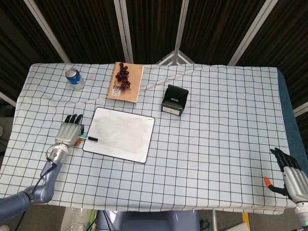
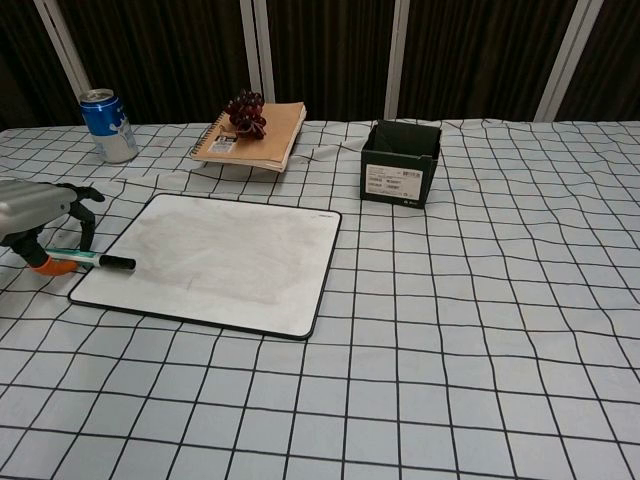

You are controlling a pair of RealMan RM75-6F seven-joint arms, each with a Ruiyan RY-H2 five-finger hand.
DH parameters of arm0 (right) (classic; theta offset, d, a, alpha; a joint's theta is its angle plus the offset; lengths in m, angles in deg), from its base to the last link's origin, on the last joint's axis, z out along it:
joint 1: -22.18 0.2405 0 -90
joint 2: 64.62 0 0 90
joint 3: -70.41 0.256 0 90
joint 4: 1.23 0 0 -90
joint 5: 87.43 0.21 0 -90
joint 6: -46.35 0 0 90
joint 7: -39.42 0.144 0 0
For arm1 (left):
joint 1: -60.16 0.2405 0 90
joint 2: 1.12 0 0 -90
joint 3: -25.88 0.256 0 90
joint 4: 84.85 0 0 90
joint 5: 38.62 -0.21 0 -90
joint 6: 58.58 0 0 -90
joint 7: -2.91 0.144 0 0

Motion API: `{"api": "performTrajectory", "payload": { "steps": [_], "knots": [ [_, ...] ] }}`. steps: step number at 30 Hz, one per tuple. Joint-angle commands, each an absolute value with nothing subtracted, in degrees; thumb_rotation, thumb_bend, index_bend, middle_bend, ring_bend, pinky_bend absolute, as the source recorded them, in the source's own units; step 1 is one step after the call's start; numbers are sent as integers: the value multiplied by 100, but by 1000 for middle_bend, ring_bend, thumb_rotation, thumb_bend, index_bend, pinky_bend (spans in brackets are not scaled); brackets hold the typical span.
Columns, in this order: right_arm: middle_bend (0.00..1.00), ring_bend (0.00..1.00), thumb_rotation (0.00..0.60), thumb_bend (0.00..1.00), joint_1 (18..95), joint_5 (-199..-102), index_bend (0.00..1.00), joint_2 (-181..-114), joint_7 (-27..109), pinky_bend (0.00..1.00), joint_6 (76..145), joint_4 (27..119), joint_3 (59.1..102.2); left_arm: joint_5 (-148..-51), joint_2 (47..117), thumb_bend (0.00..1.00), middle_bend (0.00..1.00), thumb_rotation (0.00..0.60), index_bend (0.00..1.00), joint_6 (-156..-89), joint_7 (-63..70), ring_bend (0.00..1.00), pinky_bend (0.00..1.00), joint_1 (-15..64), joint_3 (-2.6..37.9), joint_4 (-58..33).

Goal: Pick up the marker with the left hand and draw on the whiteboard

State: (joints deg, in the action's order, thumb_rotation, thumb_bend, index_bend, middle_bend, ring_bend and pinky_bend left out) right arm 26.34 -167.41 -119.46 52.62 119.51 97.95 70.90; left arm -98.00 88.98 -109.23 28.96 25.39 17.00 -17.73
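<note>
The whiteboard (image 1: 120,133) (image 2: 220,260) lies flat on the checked cloth, left of centre. A green marker (image 1: 89,138) (image 2: 88,258) with a black cap lies across the board's left edge, cap end on the board. My left hand (image 1: 68,132) (image 2: 35,210) arches over the marker's rear end, its fingers (image 2: 85,215) apart and curved down around the barrel, its orange-tipped thumb on the cloth beside the marker. No grip on the marker shows. My right hand (image 1: 291,175) hovers over the table near its right edge, fingers spread, holding nothing.
A blue drink can (image 1: 73,78) (image 2: 108,125) stands at the far left. A brown notebook (image 1: 132,83) (image 2: 270,135) with grapes (image 1: 123,76) (image 2: 243,110) on it lies behind the board. A black open box (image 1: 174,100) (image 2: 400,162) sits right of the notebook.
</note>
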Motion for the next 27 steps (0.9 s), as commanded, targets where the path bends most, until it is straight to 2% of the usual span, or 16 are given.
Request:
{"api": "performTrajectory", "payload": {
  "steps": [1, 6, 16, 20, 23, 27],
  "knots": [
    [0, 0, 600, 352, 2633, -16737, 0, -11943, 5270, 0, 11949, 9797, 7092, -9792, 8882, 580, 72, 600, 583, -10955, 2864, 0, 0, 2550, 1697, -1748],
    [0, 0, 600, 352, 2627, -16739, 0, -11938, 5287, 0, 11955, 9804, 7092, -9815, 8795, 583, 95, 600, 613, -11104, 2667, 0, 0, 2579, 1599, -1616],
    [0, 0, 600, 352, 2636, -16750, 0, -11933, 5326, 0, 11932, 9807, 7093, -10042, 8451, 582, 130, 600, 637, -11672, 1040, 0, 0, 2695, 832, -560],
    [0, 0, 600, 352, 2642, -16747, 0, -11930, 5332, 0, 11926, 9810, 7099, -9936, 8487, 579, 136, 600, 641, -11494, 140, 0, 6, 2695, 568, -100],
    [0, 0, 600, 352, 2650, -16742, 0, -11932, 5347, 0, 11909, 9806, 7102, -9998, 8489, 577, 155, 600, 657, -11032, -726, 0, 22, 2639, 482, 189],
    [0, 0, 600, 352, 2653, -16728, 0, -11925, 5382, 0, 11891, 9799, 7104, -10097, 8621, 577, 179, 600, 674, -10754, -1453, 6, 48, 2589, 412, 287]
  ]
}}
